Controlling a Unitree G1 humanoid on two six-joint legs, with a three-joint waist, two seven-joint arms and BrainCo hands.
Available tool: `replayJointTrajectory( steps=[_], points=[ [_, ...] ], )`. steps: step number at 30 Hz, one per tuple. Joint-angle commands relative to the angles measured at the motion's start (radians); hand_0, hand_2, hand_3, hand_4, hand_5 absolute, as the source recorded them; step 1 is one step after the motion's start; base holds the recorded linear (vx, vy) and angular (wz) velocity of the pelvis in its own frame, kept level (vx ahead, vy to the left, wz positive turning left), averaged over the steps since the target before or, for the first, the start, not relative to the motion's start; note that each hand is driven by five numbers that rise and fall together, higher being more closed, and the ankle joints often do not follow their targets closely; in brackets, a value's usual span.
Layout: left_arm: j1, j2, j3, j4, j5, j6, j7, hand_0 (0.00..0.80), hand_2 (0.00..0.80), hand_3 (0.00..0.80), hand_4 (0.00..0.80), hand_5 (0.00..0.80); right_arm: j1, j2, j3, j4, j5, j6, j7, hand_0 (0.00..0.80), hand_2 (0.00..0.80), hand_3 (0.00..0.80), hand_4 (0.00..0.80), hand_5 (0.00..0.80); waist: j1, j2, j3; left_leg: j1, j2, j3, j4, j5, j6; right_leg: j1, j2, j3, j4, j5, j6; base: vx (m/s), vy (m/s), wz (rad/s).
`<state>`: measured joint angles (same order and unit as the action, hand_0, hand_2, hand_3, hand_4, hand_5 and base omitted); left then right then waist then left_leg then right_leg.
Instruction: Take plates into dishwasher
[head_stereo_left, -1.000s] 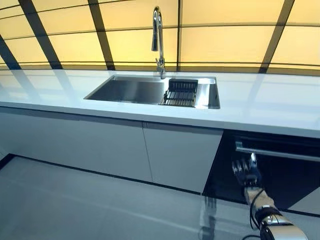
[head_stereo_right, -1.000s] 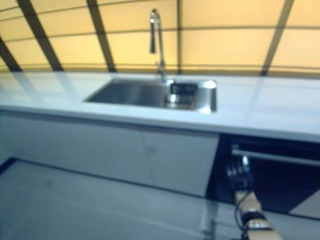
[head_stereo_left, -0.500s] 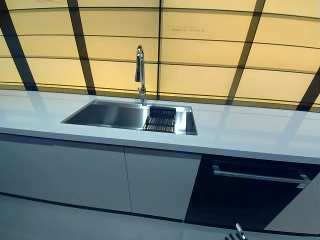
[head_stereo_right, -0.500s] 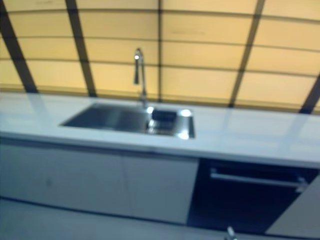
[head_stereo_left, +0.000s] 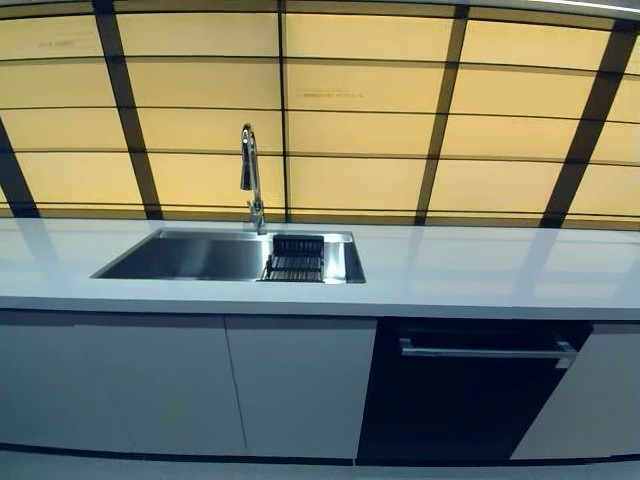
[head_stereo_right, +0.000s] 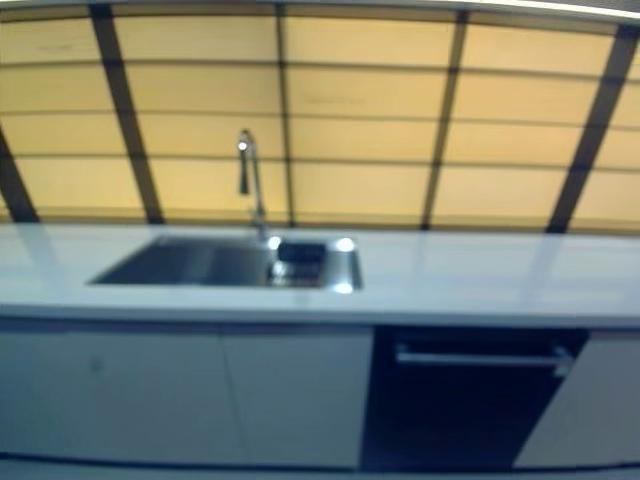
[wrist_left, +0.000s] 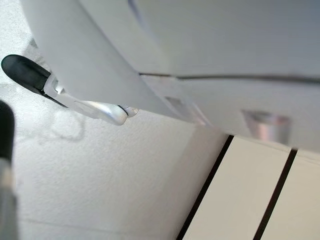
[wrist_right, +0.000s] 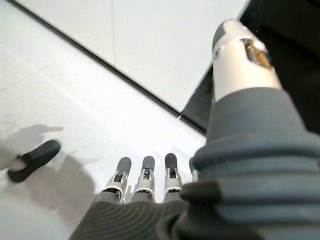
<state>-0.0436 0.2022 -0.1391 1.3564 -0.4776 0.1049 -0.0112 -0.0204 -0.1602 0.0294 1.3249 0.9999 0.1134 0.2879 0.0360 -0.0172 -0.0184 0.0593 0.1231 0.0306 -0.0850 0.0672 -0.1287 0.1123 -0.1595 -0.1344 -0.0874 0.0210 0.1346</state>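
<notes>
Right hand (wrist_right: 150, 200): seen only in its own wrist view; fingers (wrist_right: 146, 172) straight and side by side, thumb (wrist_right: 240, 60) extended apart from them; holds nothing. It hangs above the pale floor (wrist_right: 75, 120), near the white cabinet fronts (wrist_right: 150, 40) and the dark dishwasher front (wrist_right: 285, 45).

Left hand (wrist_left: 75, 102): in its own wrist view, one dark-tipped silver finger, stretched out, and a second dark tip at the picture's edge; too little shows to tell how far the hand is open. Nothing visible in it.

Dishwasher (head_stereo_left: 470, 390): dark door, closed, with a silver bar handle (head_stereo_left: 485, 350) across its top; set under the worktop, right of the white cabinet doors.

Worktop (head_stereo_left: 480, 270): white, long, running across the view.

Sink (head_stereo_left: 200, 257): steel, recessed in the worktop, left of the dishwasher; a dark wire rack (head_stereo_left: 296, 258) sits at its right end.

Faucet (head_stereo_left: 249, 175): tall, chrome, behind the sink.

Wall (head_stereo_left: 360, 110): yellow panels divided by dark strips.

Plates: none can be made out in any view.
</notes>
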Motion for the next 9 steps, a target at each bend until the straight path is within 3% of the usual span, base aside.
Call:
replayJointTrajectory(
  steps=[1, 9],
  points=[
    [-0.058, -0.062, -0.025, 0.082, 0.052, 0.013, 0.01, 0.0, 0.0, 0.0, 0.0, 0.0, -0.072, 0.032, 0.001, 0.042, -0.01, 0.003, -0.007, 0.0, 0.0, 0.0, 0.0, 0.0, -0.016, -0.016, 0.044, -0.004, 0.015, 0.009, -0.002, -0.011, 0.063, -0.011, -0.025, -0.001, 0.0, 0.05, -0.008, 0.03, 0.018, -0.07],
    [-0.043, -0.064, -0.043, 0.068, 0.036, 0.01, -0.013, 0.0, 0.0, 0.0, 0.0, 0.0, -0.079, 0.043, 0.027, 0.025, -0.006, -0.025, 0.003, 0.0, 0.0, 0.0, 0.0, 0.0, -0.012, -0.011, 0.052, -0.002, 0.014, 0.001, -0.002, -0.013, 0.063, -0.008, -0.03, -0.004, 0.0, 0.048, -0.005, 0.009, 0.006, -0.03]
  ],
)
